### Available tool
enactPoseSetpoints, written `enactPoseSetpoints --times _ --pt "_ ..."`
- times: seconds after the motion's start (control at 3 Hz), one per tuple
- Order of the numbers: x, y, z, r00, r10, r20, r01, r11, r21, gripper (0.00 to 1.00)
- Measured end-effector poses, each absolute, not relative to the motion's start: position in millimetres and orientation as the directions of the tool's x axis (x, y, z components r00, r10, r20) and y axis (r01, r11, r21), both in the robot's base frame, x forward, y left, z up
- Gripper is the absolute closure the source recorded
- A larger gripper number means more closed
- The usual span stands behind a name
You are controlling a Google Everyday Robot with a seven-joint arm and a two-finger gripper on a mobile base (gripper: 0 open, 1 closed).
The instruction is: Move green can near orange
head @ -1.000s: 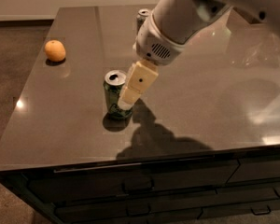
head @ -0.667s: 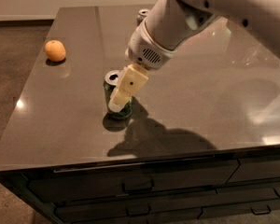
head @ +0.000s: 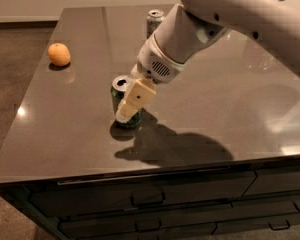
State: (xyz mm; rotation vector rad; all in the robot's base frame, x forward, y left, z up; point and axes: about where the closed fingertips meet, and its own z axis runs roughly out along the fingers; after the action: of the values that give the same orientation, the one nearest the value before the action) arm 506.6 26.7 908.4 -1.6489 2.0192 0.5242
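The green can stands upright near the middle of the dark table, its silver top showing. My gripper hangs down from the white arm and sits right at the can, with its cream-coloured part across the can's right front side. The orange lies at the table's left edge, farther back, well apart from the can to its upper left.
A silver-grey can stands at the back of the table, partly behind my arm. The table's front edge is some way below the green can, with drawers under it. Floor lies to the left.
My gripper has moved left and a little lower, closing in on the green can. The can and the orange have stayed in place.
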Motion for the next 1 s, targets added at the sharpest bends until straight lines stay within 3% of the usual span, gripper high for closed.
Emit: enactPoseSetpoints --times 1.0 --pt "523.3 51.9 941.5 -0.147 -0.759 -0.635 -0.981 0.193 -0.003 0.88"
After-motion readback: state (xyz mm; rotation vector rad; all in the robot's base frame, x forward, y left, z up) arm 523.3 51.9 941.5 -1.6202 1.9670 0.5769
